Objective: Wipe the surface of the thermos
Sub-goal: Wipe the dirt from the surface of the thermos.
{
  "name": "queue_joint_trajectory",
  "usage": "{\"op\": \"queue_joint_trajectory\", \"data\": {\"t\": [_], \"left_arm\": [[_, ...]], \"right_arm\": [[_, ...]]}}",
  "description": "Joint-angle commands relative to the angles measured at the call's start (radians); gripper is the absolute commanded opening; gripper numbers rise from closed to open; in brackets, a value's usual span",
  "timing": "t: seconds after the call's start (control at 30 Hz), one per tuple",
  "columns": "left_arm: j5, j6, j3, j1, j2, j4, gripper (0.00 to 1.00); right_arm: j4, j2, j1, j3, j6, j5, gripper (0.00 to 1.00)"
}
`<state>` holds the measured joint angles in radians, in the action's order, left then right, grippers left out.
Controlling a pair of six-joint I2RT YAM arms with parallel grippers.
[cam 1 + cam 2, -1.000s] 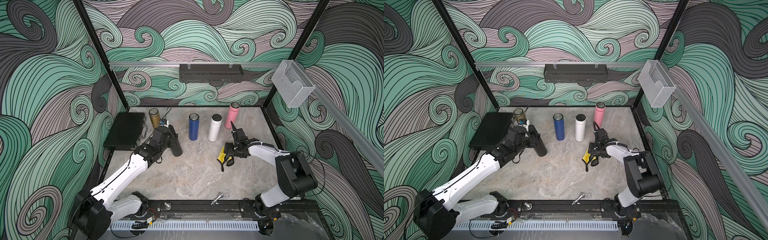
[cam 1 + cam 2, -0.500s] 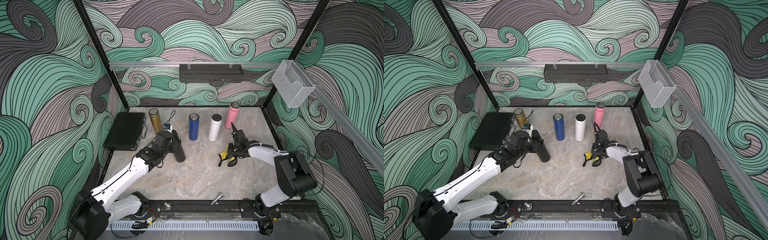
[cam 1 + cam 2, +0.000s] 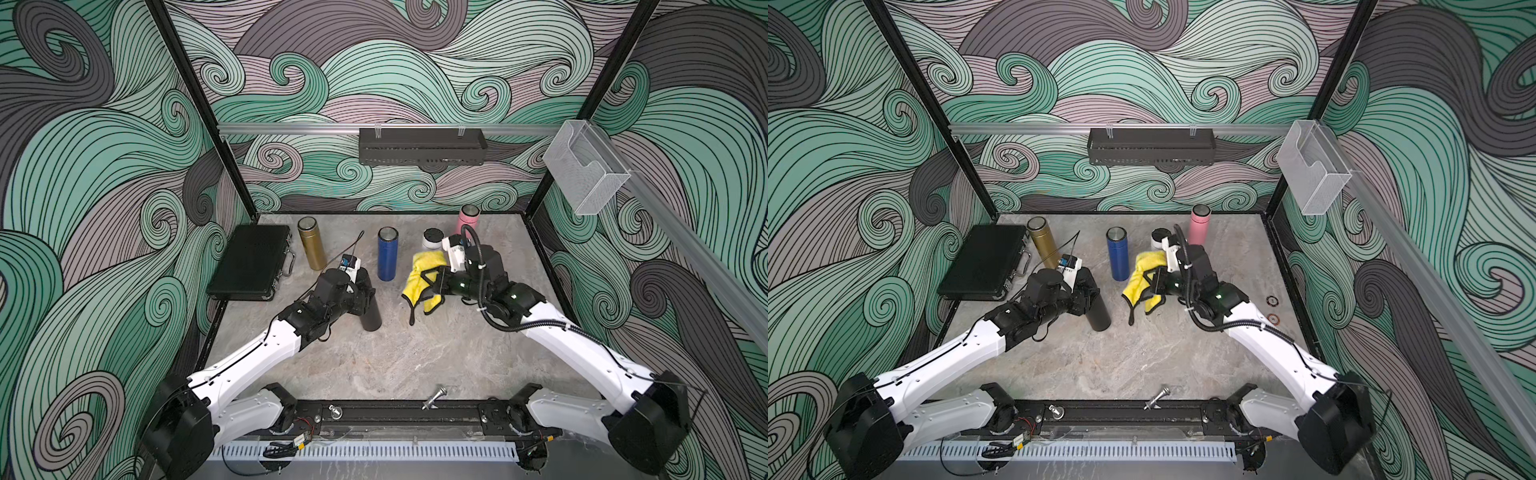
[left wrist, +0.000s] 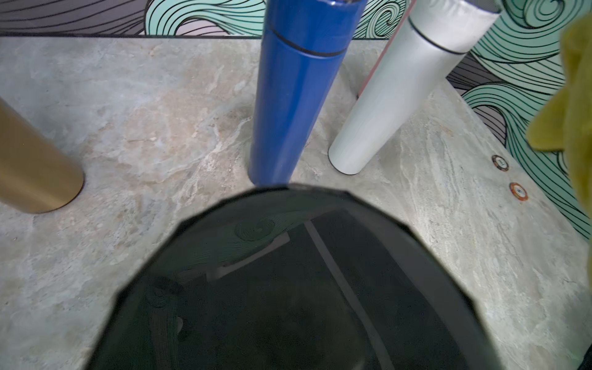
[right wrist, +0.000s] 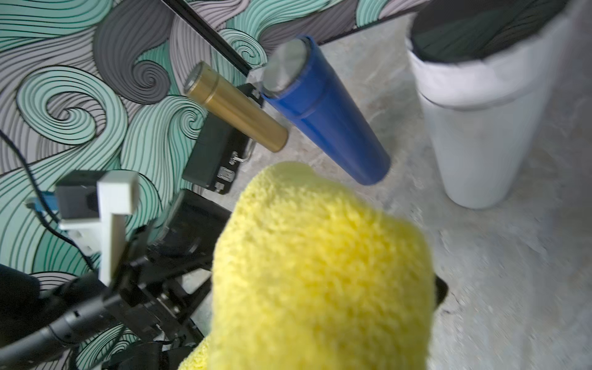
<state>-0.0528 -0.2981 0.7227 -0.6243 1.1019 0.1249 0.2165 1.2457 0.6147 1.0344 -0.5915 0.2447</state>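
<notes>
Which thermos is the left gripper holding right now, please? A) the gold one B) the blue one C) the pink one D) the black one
D: the left gripper is shut on the black thermos, while the gold thermos, blue thermos and pink thermos stand free behind it; the right gripper grips the yellow cloth.

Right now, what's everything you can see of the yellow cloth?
The yellow cloth is bright yellow with a fuzzy, microfibre-like pile. It is bunched, not spread, pinched in the shut right tool and draping either side of it. A dark edge or loop dangles from its lower end. It hangs beside the blue thermos without touching it, partly hiding the white thermos behind. Whether its tip reaches the table is unclear.
</notes>
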Motion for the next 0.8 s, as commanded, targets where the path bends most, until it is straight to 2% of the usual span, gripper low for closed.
{"op": "queue_joint_trajectory", "data": {"t": [0.0, 0.17, 0.4, 0.57, 0.77], "left_arm": [[0.046, 0.06, -0.01, -0.013, -0.025, -0.12, 0.0], [0.051, 0.09, -0.032, -0.032, -0.04, -0.143, 0.0], [0.003, 0.108, -0.032, -0.054, -0.054, -0.152, 0.0], [-0.033, 0.109, -0.037, -0.055, -0.059, -0.166, 0.0], [-0.138, 0.097, -0.053, -0.055, -0.057, -0.179, 0.0]], "right_arm": [[-0.032, 0.111, 0.041, 0.118, -0.002, 0.013, 0.0], [-0.088, 0.26, 0.062, 0.28, -0.005, 0.051, 0.0], [-0.042, 0.451, 0.143, 0.474, -0.005, 0.107, 0.0], [-0.113, 0.474, 0.191, 0.44, -0.05, 0.156, 0.0], [-0.221, 0.39, 0.199, 0.303, -0.13, 0.193, 0.0]]}}
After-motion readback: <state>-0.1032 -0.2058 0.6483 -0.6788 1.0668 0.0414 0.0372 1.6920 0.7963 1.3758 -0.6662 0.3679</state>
